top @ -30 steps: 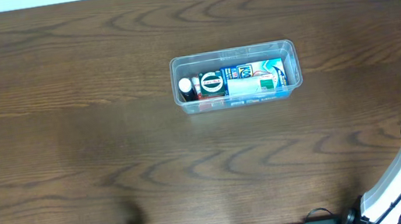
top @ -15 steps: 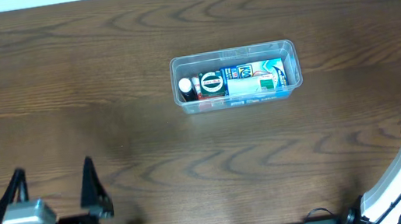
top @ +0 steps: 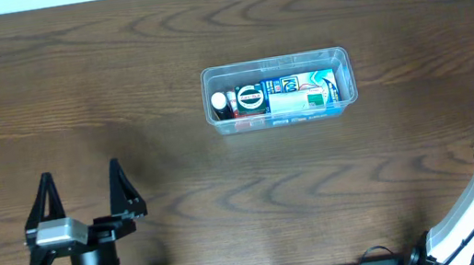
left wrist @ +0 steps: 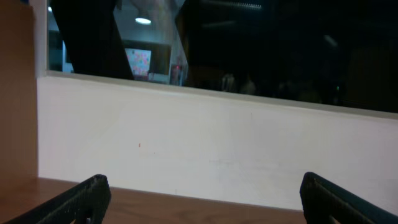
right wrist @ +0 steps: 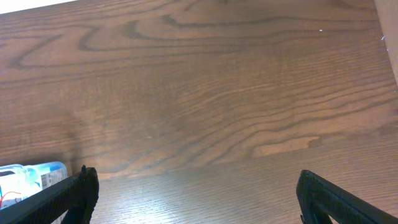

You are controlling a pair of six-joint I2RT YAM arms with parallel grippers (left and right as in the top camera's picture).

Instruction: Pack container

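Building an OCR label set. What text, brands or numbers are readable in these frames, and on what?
No text can be read in any view.
Round label inside the container: print present, too small to read.
Blue and white boxes beside it: print blurred, unreadable.
Packaging at the lower left of the right wrist view: marks too blurred.
Colourful poster in the left wrist view's background: blurred, unreadable.

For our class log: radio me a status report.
Left gripper, right gripper open, empty. Container centre, items inside. Nothing blocks it.
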